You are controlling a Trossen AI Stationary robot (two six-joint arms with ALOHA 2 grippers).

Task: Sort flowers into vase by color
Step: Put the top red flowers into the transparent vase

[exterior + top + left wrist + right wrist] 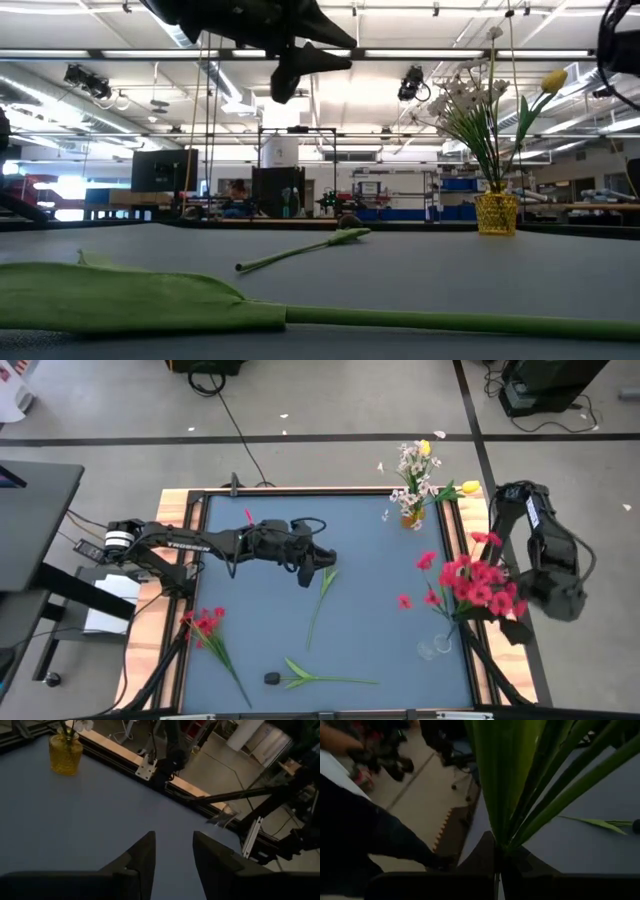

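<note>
The left gripper (327, 568) hangs above the middle of the table (260, 620), jaws released with a clear gap and nothing between them, just over the top end of a loose green stem (321, 600). The right gripper (515, 622) sits at the table's three o'clock edge, jaws clenched on the stems of the red flowers (478, 582), whose blossoms spread out over that edge.

The main risk lies with that red bunch: several stems are pinched at one point, so one could slip free or snag while being fed into the clear vase (437, 645) at about four o'clock, and that light glass could tip. The left arm risks closing on the thin stem off-centre and dragging it flat across the table instead of lifting it.

The flowers are artificial, with long green stems. White sprays and yellow tulip buds already stand in the yellow vase (411, 516) at one o'clock. A small red cluster (205, 624) lies at eight o'clock, and a dark-headed bud (272, 678) with long leaves lies at six o'clock, its stem pointing toward three.
</note>
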